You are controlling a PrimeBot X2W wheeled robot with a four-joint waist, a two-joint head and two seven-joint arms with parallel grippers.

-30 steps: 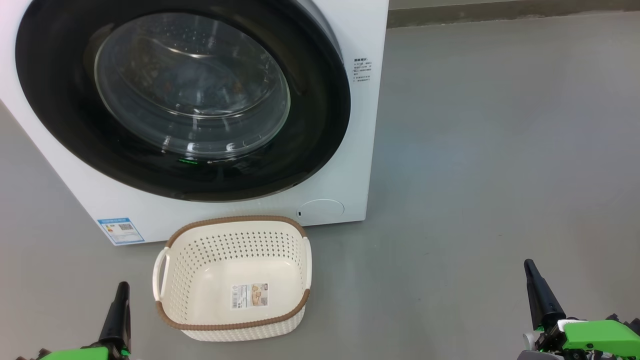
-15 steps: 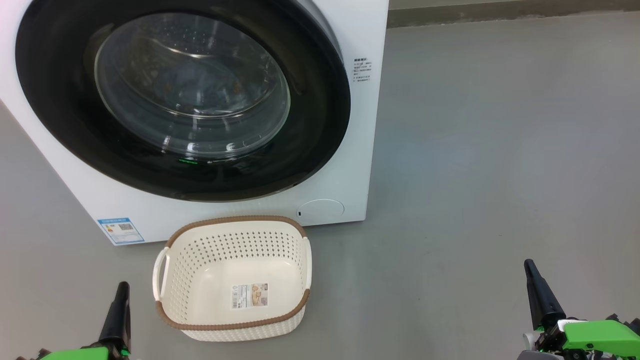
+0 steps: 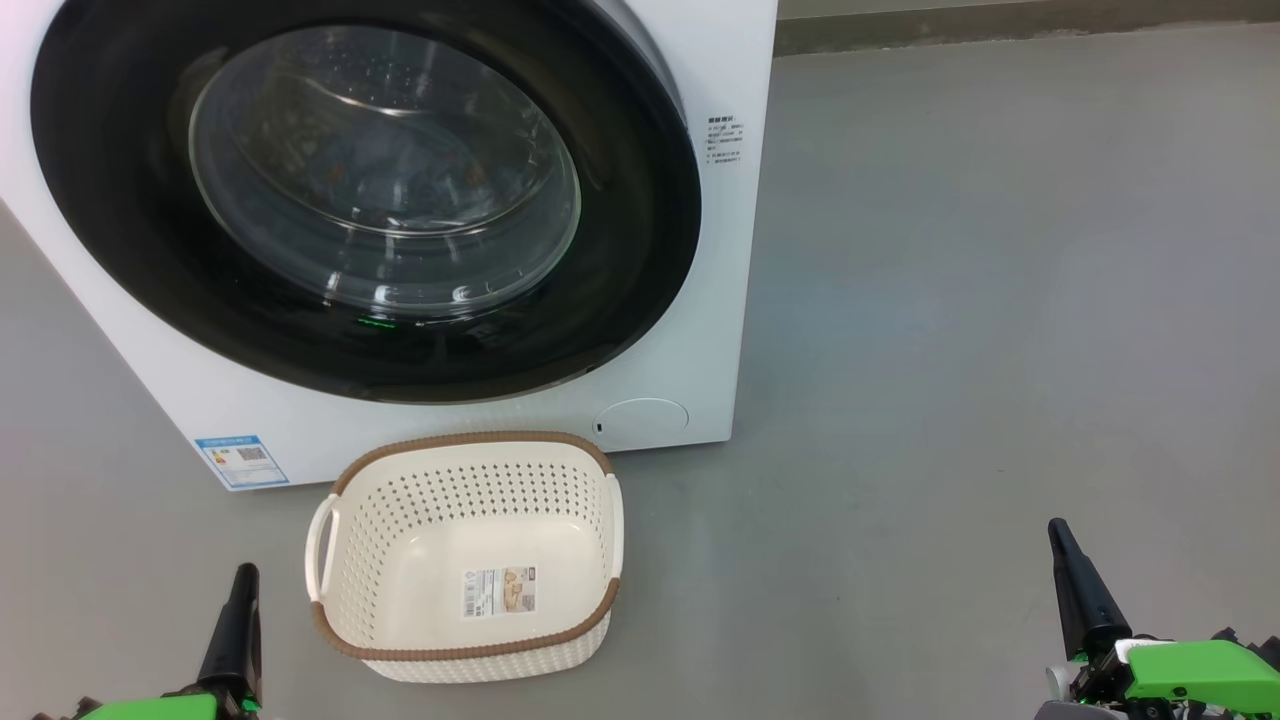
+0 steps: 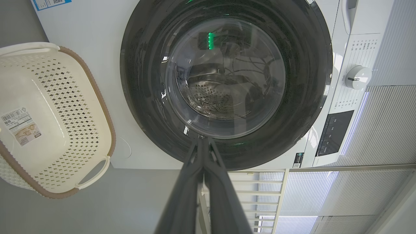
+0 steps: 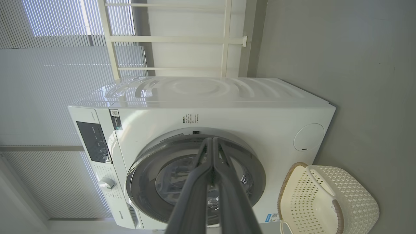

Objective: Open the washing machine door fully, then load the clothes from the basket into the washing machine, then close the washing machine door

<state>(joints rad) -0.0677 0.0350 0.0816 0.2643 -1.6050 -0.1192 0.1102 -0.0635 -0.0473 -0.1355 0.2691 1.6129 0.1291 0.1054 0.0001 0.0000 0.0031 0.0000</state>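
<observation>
The white washing machine (image 3: 715, 300) stands on the floor with its round black door (image 3: 640, 230) flat against the front. Behind the glass window (image 3: 385, 170) I make out faint blue and orange-brown patches that may be the clothes. The cream basket (image 3: 470, 440) sits just in front of the machine and holds nothing but a label sticker (image 3: 498, 590). My left gripper (image 3: 240, 600) is low at the basket's left, shut, with nothing in it. My right gripper (image 3: 1070, 570) is far to the right over bare floor, also shut. Both wrist views show the fingers (image 4: 195, 182) (image 5: 198, 185) pressed together.
Grey floor (image 3: 1000, 300) spreads wide to the right of the machine. A round filter cover (image 3: 642, 418) and a blue label (image 3: 242, 460) sit low on the front. The control panel with a knob (image 4: 357, 77) and window blinds (image 4: 383, 123) appear in the left wrist view.
</observation>
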